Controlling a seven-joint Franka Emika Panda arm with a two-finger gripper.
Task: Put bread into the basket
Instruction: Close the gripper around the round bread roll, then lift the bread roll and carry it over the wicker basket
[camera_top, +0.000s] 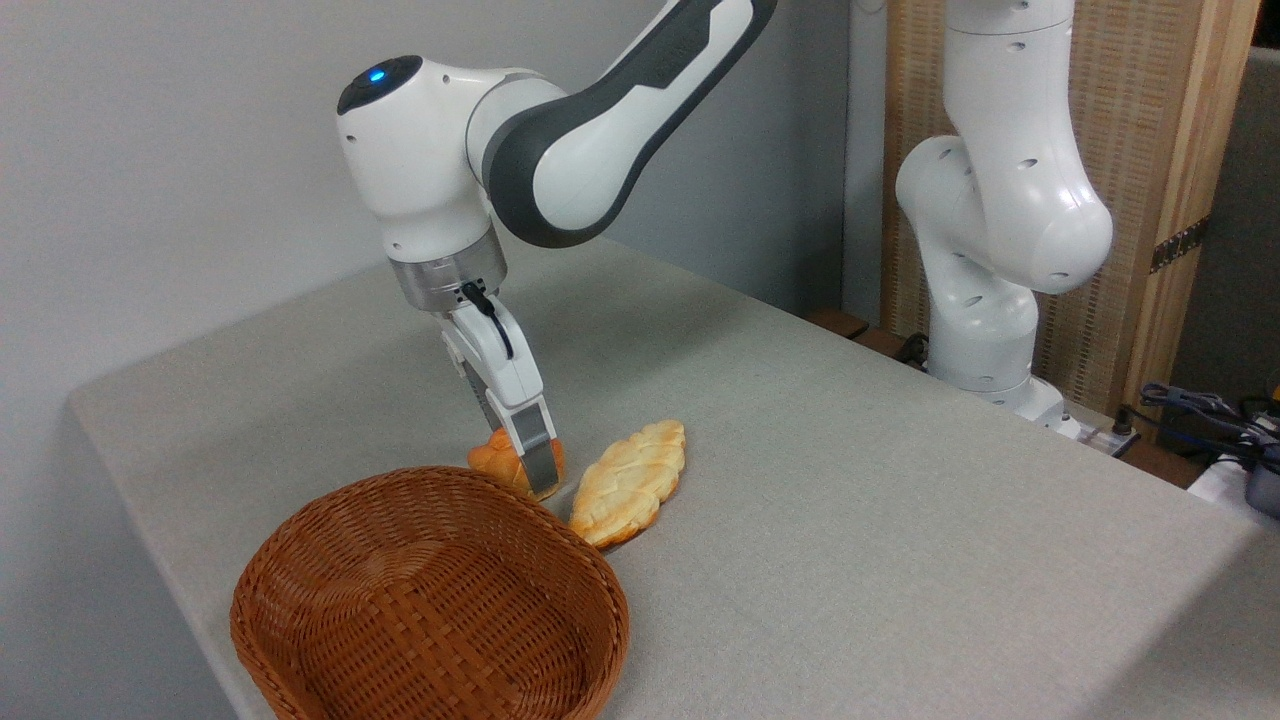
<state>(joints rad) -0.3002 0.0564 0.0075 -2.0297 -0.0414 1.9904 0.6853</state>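
Two pieces of bread were seen on the grey table — a small knotted bun, golden orange-brown, and a paler braided loaf just to its right. The gripper was lowered onto the bun, fingers straddling it; whether it was actually clamped could not be told. The wicker basket was set in front, its far rim near the bun.
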